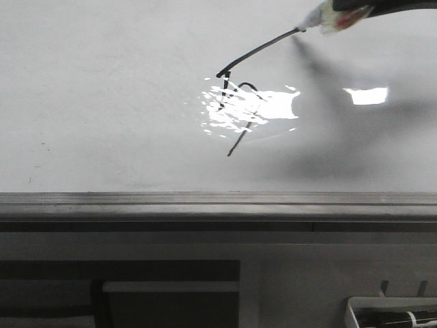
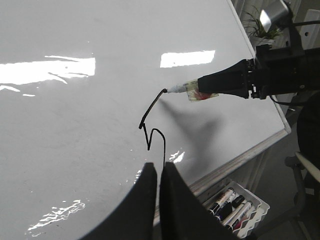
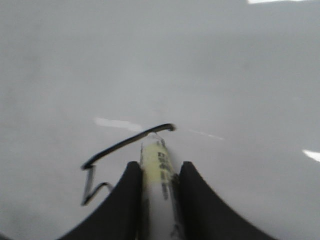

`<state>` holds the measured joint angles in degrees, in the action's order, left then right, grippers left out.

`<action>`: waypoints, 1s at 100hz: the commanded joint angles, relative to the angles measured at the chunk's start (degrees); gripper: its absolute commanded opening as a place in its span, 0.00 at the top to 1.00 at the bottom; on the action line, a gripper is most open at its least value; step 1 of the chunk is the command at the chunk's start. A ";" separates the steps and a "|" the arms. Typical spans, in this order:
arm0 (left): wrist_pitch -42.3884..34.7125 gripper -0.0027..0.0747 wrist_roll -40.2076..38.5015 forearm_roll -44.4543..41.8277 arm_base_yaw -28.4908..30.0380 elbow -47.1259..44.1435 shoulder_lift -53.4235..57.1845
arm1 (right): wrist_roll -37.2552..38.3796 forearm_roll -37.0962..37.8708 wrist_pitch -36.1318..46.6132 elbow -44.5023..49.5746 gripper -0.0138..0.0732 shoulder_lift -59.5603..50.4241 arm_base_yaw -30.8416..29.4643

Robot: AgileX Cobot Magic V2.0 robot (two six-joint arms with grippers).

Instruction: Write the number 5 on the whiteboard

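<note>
One whiteboard (image 1: 102,102) is filling the scene, its grey rail running along the near edge. Mid-board, the number 5 (image 1: 235,113) is showing. The right gripper (image 3: 159,187) is clenching a marker (image 3: 159,175), tip at the bar's far-right end; the left gripper (image 2: 159,192) is sitting closed, empty.

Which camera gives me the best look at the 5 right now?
The left wrist view: the 5 shows unbroken on the whiteboard, with the right gripper's marker at the top bar's end. In the front view, glare washes out its loop. The right wrist view is blurred and cuts off the lower strokes.
</note>
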<state>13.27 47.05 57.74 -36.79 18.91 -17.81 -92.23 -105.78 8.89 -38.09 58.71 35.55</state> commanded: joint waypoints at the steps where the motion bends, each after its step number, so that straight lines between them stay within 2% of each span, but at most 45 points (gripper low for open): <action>1: -1.83 0.99 -0.50 1.82 0.12 1.61 -0.43 | -1.27 2.42 -14.76 -1.62 0.89 -2.25 -0.21; 5: -1.83 0.98 -0.50 1.82 0.12 1.61 -0.43 | -1.27 5.44 -20.83 -1.62 0.89 -2.24 -0.21; 10: -1.50 0.91 -0.40 1.59 0.12 1.61 -0.43 | -1.15 9.52 -27.41 -1.62 0.89 -2.24 -0.21; 16: -0.38 0.75 -0.40 0.61 0.12 1.75 -0.57 | 0.21 14.40 -33.18 -1.62 0.89 -1.80 -0.21; 22: 2.14 0.56 -0.40 -1.11 0.12 2.12 -1.59 | 5.35 19.09 -35.68 -1.62 0.89 -1.42 -0.21; 27: 4.62 0.44 -0.40 -2.92 0.12 2.95 -3.16 | 9.35 24.10 -36.62 -1.62 0.89 -0.97 -0.21; 30: 6.13 0.41 -0.40 -4.36 0.12 3.73 -4.31 | 10.47 27.26 -36.98 -1.62 0.89 -0.71 -0.21; 50: 16.02 0.40 0.40 -14.48 0.12 11.13 -15.67 | 11.83 36.92 -41.16 -1.74 0.89 -0.41 -0.21; 70: 24.12 0.40 8.00 -14.95 -0.92 19.66 -26.61 | 11.83 42.70 -44.79 -1.82 0.89 -0.41 -0.21; 80: 26.24 0.40 9.34 -14.95 -3.25 22.69 -30.96 | 11.83 45.20 -45.99 -3.02 0.89 -0.41 -0.21; 100: 24.52 0.40 9.46 -14.70 -9.55 25.98 -38.66 | 11.83 46.97 -47.19 -7.75 0.89 -0.41 -0.21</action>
<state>40.69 56.26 40.76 -43.89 42.10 -54.23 -80.23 -57.75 -38.36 -42.10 58.98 35.46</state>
